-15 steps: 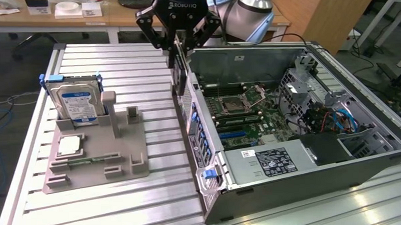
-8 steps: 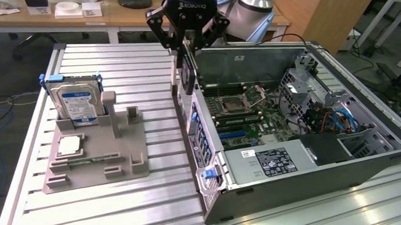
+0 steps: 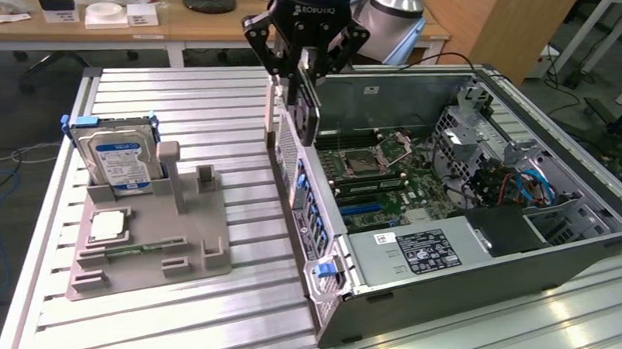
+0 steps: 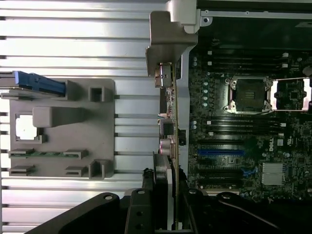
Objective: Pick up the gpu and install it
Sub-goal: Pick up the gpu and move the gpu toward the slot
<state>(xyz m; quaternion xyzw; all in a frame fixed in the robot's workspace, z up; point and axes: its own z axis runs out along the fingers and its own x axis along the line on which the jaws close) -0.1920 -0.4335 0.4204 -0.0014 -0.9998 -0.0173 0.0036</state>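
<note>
The gpu (image 3: 309, 108), a thin dark card with a silver bracket, hangs upright over the left wall of the open computer case (image 3: 556, 257). My gripper (image 3: 302, 72) is shut on its upper edge, fingers on both faces. In the wrist view the gpu (image 4: 169, 117) appears edge-on, its bracket (image 4: 168, 39) at the far end. It lies along the case wall, beside the motherboard (image 4: 243, 122). My gripper (image 4: 165, 183) clamps the card's near end. A blue expansion slot (image 4: 219, 151) lies on the board beside the card, apart from it.
A grey holder (image 3: 153, 246) on the slatted table carries a hard drive (image 3: 117, 158) standing upright, a processor chip (image 3: 107, 226) and a green memory stick (image 3: 132, 250). Inside the case are a power supply (image 3: 422, 248) and a drive cage (image 3: 497, 165).
</note>
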